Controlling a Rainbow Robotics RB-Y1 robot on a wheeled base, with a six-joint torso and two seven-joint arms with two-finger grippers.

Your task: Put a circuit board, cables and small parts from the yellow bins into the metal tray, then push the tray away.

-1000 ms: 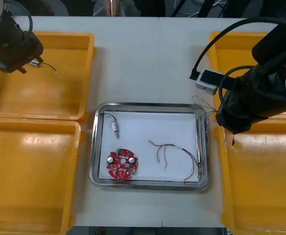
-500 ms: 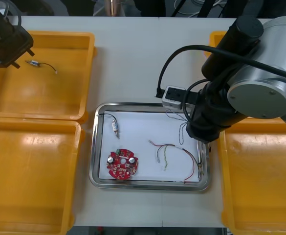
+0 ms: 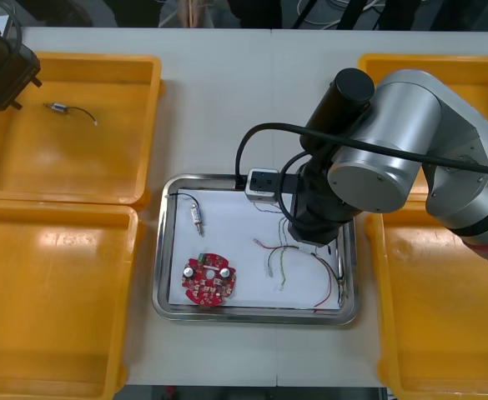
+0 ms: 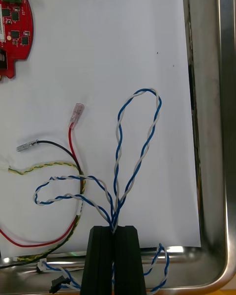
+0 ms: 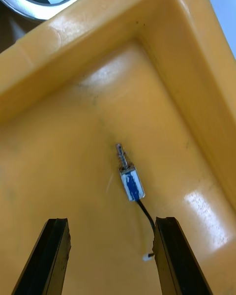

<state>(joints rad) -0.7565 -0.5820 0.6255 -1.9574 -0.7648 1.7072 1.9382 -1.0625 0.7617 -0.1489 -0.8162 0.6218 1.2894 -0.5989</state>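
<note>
Right pincer over metal tray, which has shiny rim and rounded corners. Black fingers clamped on twisted blue and white cable. Cable loops spread over white tray floor, beside thin red and yellow cable. Round red circuit board flat in tray, near its left rim. Left pincer above far left yellow bin, fingers apart. Small boxy metal part with black lead lies on glossy bin floor under it.

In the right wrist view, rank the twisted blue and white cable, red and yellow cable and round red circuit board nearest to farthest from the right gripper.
1. Twisted blue and white cable: pinched in the right gripper.
2. Red and yellow cable: on the metal tray beside the fingers.
3. Round red circuit board: farthest, beyond both cables.
Left gripper: open over a yellow bin.
</note>
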